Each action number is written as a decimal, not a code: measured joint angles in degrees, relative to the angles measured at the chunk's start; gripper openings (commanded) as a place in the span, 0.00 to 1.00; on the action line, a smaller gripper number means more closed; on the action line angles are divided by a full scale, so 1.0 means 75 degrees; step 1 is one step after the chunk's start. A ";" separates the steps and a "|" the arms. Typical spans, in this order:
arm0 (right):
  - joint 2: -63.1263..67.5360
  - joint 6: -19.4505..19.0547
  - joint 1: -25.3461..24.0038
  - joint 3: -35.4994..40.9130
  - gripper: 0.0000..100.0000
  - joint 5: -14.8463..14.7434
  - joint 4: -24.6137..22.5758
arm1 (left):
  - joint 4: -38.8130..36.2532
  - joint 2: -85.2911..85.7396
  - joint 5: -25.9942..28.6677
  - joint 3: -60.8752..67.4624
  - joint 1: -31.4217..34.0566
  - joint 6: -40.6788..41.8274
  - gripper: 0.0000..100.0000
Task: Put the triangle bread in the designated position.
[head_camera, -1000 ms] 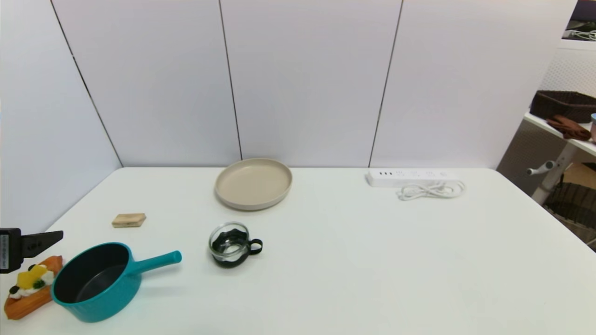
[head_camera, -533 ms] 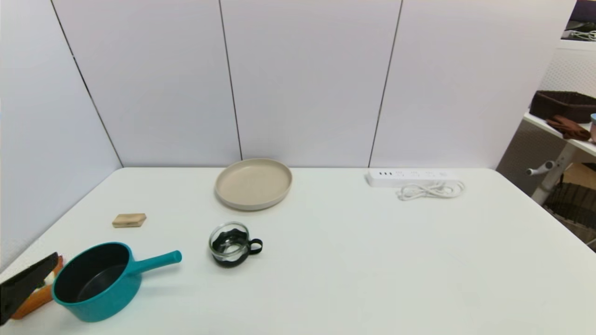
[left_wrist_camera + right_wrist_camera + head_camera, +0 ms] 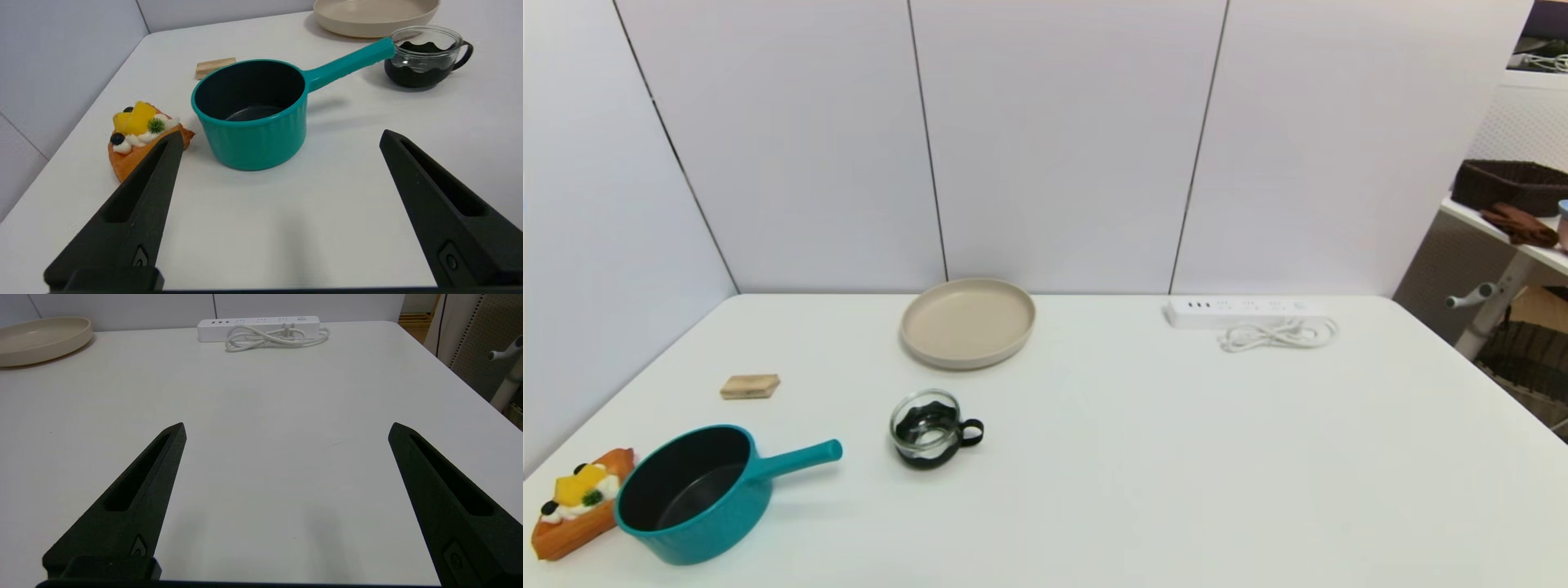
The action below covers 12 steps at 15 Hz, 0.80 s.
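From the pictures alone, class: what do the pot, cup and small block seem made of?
Pot: teal, smooth and matte with a dark lining, probably plastic or coated metal.
Cup: see-through with bright glints, likely glass.
Block: tan with grain lines, apparently unfinished wood.

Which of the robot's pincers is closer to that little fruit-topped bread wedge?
Left. The left pincer is open just short of the triangle bread. The right pincer, also open, faces bare table near the power strip.

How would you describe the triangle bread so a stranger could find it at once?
Start at the teal pot near the table's front left corner. The triangle bread lies just to the pot's left. It is an orange-brown wedge topped with cream, yellow fruit and dark berries, unlike the plain wooden block farther back.
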State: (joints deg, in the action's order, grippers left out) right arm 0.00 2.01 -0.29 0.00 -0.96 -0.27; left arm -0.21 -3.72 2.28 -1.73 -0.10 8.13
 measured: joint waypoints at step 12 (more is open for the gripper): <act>0.0000 -0.0011 0.0000 0.0000 1.00 0.0000 0.0000 | -0.0005 0.0510 -0.0384 0.0231 -0.0020 -0.1562 1.00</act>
State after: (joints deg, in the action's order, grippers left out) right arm 0.00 1.93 -0.29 0.00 -0.96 -0.27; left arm -0.24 0.11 -0.60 0.00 -0.24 -3.58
